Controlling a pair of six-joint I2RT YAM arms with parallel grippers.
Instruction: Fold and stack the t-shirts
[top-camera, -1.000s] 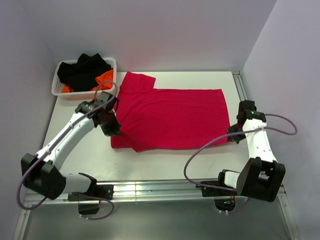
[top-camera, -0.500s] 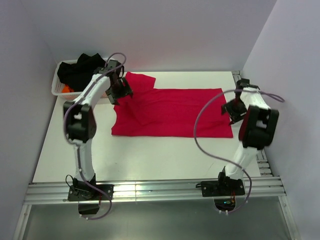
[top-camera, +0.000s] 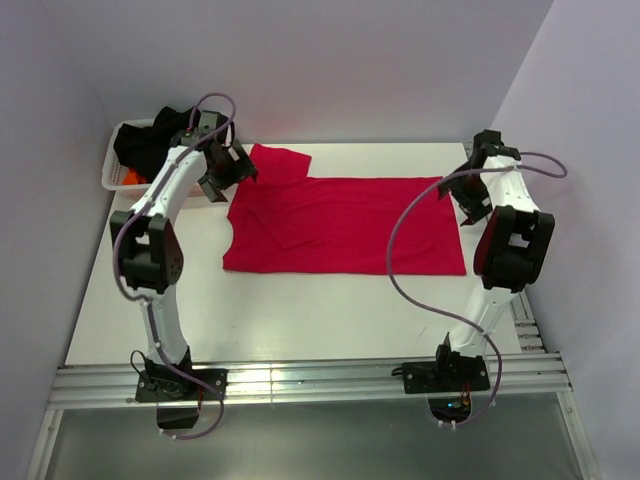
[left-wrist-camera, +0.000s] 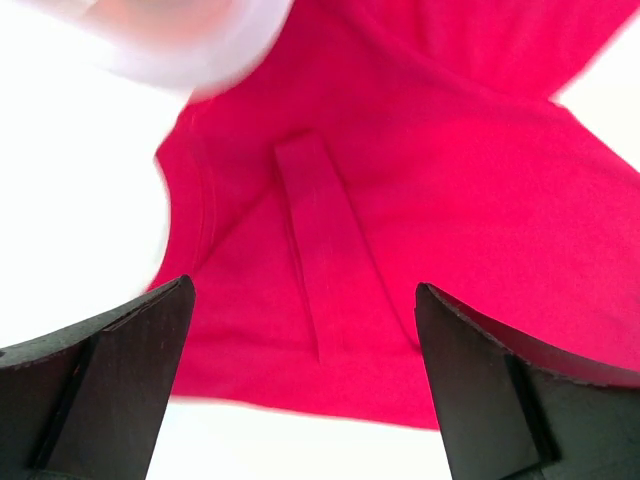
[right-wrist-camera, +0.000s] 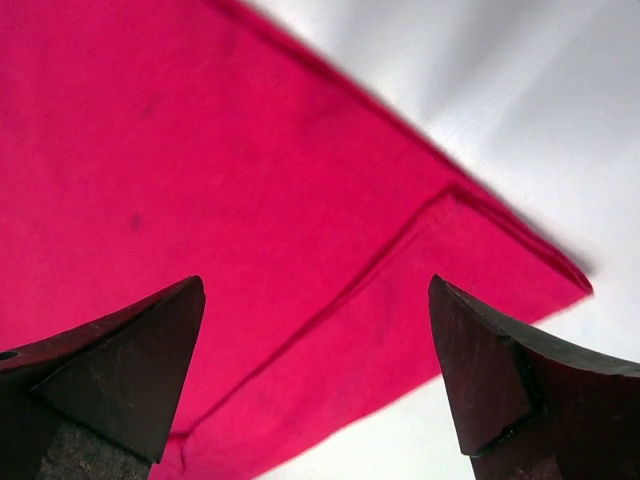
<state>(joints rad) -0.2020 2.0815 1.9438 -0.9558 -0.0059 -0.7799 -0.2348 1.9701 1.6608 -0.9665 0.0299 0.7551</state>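
Note:
One crimson t-shirt lies flat on the white table as a wide rectangle, with one sleeve sticking out at its far left corner. My left gripper hovers over the shirt's left end, jaws wide open and empty. In the left wrist view that gripper sits above a folded flap of the shirt. Over the shirt's far right corner my right gripper hangs open. The right wrist view shows that gripper above the shirt's hemmed corner, holding nothing.
A white mesh basket stands at the far left corner with black cloth and a bit of orange cloth in it, just behind my left gripper. Walls close off the left, back and right. Metal rails run along the near edge.
Both arms swung from the shirt's near edge to its far side, folding the near part over. Both grippers then opened and let go of the cloth. The shirt now lies narrower.

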